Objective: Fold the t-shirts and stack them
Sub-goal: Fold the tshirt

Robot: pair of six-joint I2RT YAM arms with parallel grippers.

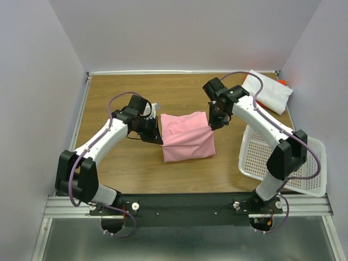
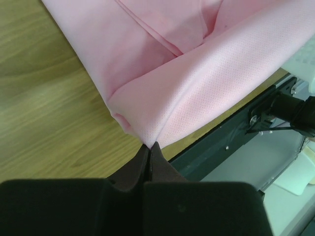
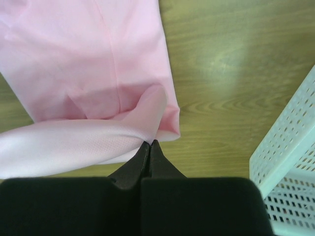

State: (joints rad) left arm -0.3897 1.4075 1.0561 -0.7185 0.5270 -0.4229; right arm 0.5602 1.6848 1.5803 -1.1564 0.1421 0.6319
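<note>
On the table [image 1: 117,163], at its centre, the light pink t-shirt [image 1: 187,144] is mid-fold. The left gripper [image 1: 158,134] is pinched shut on its 9 o'clock edge and the right gripper [image 1: 211,126] on its 3 o'clock edge, with a flap raised between them. Far off at 1 o'clock lies a folded white t-shirt [image 1: 267,91] with a sliver of an orange-red t-shirt [image 1: 282,82] beside it, so the pink one likely remains to finish and stack.

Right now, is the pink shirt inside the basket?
No, the pink shirt is out on the table, apart from the basket.
</note>
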